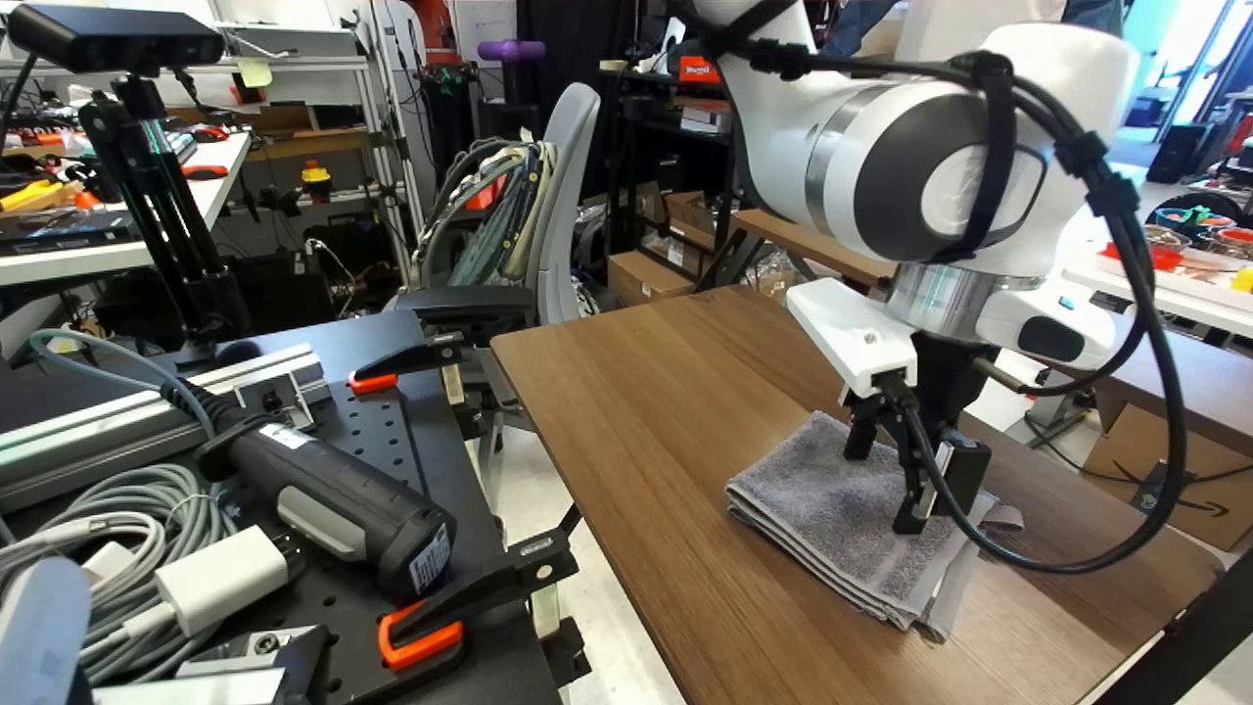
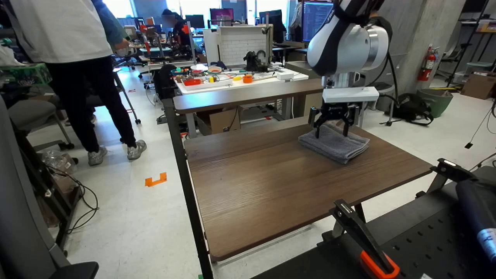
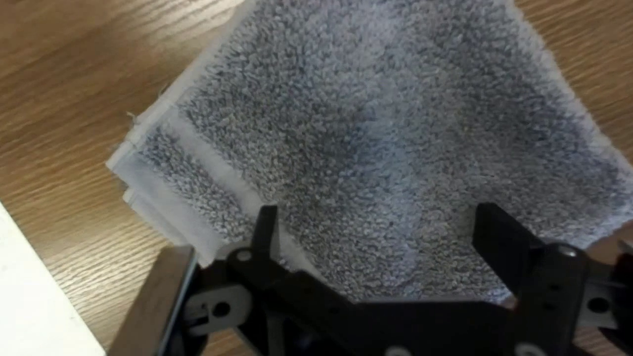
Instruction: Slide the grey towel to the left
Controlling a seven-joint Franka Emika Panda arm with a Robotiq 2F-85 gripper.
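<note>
The grey towel (image 1: pixel 812 514) lies folded on the brown wooden table in both exterior views (image 2: pixel 341 149). Its layered edges show, and a small flap sticks out beside the gripper in an exterior view. My gripper (image 1: pixel 884 490) points down over the towel with its two fingers spread apart, as an exterior view (image 2: pixel 331 135) also shows. In the wrist view the towel (image 3: pixel 366 138) fills most of the picture and the open gripper (image 3: pixel 376 211) has only towel surface between its fingertips. The fingertips are at or just above the cloth; I cannot tell whether they touch it.
The wooden table (image 1: pixel 626 392) extends well beyond the towel. A black perforated bench (image 1: pixel 362 441) with orange-tipped clamps (image 1: pixel 421 641), a handheld tool (image 1: pixel 323 494) and coiled cables stands beside it. A black post (image 2: pixel 182 174) runs along a table edge. A person (image 2: pixel 77 77) stands farther off.
</note>
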